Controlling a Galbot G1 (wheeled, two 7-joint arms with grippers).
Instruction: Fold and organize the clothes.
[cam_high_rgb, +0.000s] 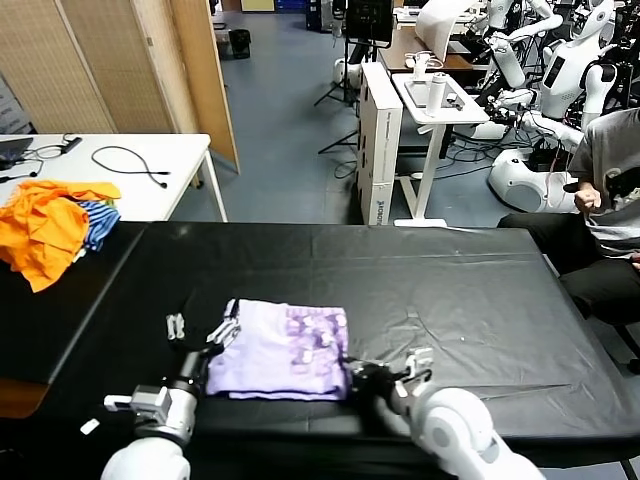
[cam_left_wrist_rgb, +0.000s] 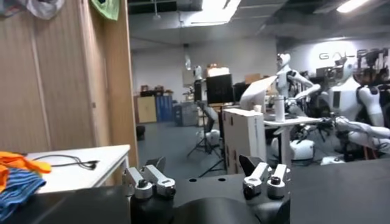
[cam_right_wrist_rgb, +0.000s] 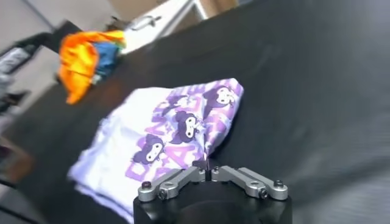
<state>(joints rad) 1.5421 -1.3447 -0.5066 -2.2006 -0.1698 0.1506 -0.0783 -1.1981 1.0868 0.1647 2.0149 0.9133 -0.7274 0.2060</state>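
Observation:
The pale lavender T-shirt (cam_high_rgb: 280, 350) lies folded into a rectangle on the black table (cam_high_rgb: 450, 290), near its front edge, with the purple graphic facing up on its right half. My right gripper (cam_high_rgb: 348, 372) is at the shirt's near right corner. The right wrist view shows my right gripper (cam_right_wrist_rgb: 207, 171) shut on a pinched fold of the T-shirt's (cam_right_wrist_rgb: 164, 137) edge. My left gripper (cam_high_rgb: 202, 330) is open at the shirt's left edge, one finger against the cloth. In the left wrist view my left gripper (cam_left_wrist_rgb: 204, 170) is open and empty, and the shirt is out of view.
Bright orange garments (cam_high_rgb: 45, 225) and a blue-and-white striped cloth (cam_high_rgb: 95, 222) lie heaped at the far left. A white table (cam_high_rgb: 110, 170) with a cable stands behind them. A seated person (cam_high_rgb: 600, 200) is beside the table's far right corner.

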